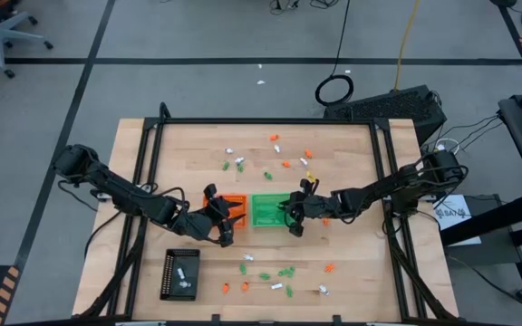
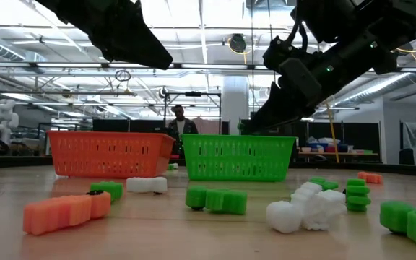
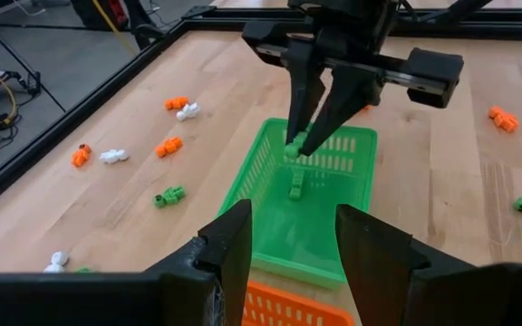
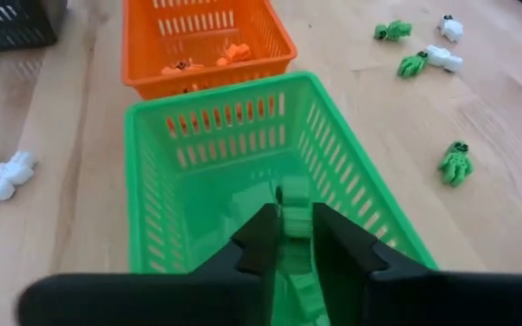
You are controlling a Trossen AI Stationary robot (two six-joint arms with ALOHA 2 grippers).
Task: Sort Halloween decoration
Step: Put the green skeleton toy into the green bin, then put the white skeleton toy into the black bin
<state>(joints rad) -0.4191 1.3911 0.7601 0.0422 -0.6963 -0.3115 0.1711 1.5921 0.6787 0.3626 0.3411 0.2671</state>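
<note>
Two square trays (image 1: 233,210) (image 1: 268,210) are set side by side at the table's (image 1: 352,244) middle, a rectangular tray (image 1: 180,273) at its near left. Trinkets (image 1: 279,145) (image 1: 284,272) are scattered behind and before the square trays; some (image 4: 229,54) are seen in the left one.

Overhead, table-level, two wrist views

Right gripper (image 3: 308,145) downturned; left gripper (image 3: 293,237) parted.

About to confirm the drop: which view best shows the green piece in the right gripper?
Left wrist view: the green trinket shows between the right gripper fingertips over the green basket. Right wrist view shows it partly; high and low views don't.
</note>
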